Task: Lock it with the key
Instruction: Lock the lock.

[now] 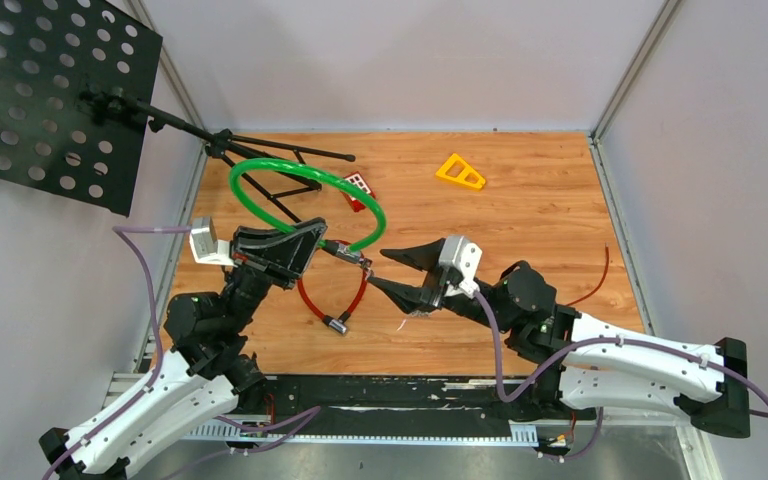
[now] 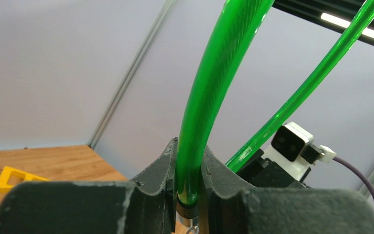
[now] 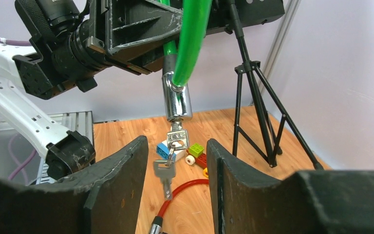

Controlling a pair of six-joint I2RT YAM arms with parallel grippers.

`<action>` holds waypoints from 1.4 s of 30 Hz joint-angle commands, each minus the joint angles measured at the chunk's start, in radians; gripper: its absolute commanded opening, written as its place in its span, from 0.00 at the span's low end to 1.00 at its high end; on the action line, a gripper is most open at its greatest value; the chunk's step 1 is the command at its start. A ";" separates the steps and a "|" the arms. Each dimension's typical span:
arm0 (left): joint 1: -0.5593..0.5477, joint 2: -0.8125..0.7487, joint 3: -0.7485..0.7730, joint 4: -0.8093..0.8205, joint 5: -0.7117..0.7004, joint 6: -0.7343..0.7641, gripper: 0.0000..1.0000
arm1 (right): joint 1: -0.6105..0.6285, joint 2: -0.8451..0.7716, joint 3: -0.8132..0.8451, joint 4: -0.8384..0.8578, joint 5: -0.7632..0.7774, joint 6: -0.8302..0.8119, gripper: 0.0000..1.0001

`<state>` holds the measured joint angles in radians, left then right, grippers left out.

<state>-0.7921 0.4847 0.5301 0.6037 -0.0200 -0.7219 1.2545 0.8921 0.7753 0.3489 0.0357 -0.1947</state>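
Note:
A green cable lock [image 1: 300, 175] loops up above the table. My left gripper [image 1: 305, 245] is shut on the cable just above its chrome lock cylinder [image 3: 177, 100]; the wrist view shows the cable [image 2: 214, 73] pinched between the pads [image 2: 168, 165]. A silver key [image 3: 177, 138] sits in the cylinder's lower end, and a second key [image 3: 166, 176] dangles from it on a ring. My right gripper [image 3: 177, 142] is open, with one finger on either side of the hanging keys and not touching them. It faces the cylinder in the top view [image 1: 390, 270].
A red cable [image 1: 330, 300] lies on the wooden table under the keys. Small toy bricks [image 3: 195, 152] lie nearby, and a yellow triangle [image 1: 460, 171] sits at the back. A black music stand [image 1: 50, 95] with tripod legs [image 3: 258, 107] stands at the back left.

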 commanded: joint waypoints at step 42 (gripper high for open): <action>-0.004 -0.006 0.030 0.085 0.005 -0.054 0.00 | -0.061 0.133 0.094 -0.019 0.031 0.045 0.28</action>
<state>-0.7918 0.4858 0.5301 0.6025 -0.0235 -0.7422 1.1961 1.0073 0.8333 0.3447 0.0097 -0.1253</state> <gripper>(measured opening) 0.221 0.228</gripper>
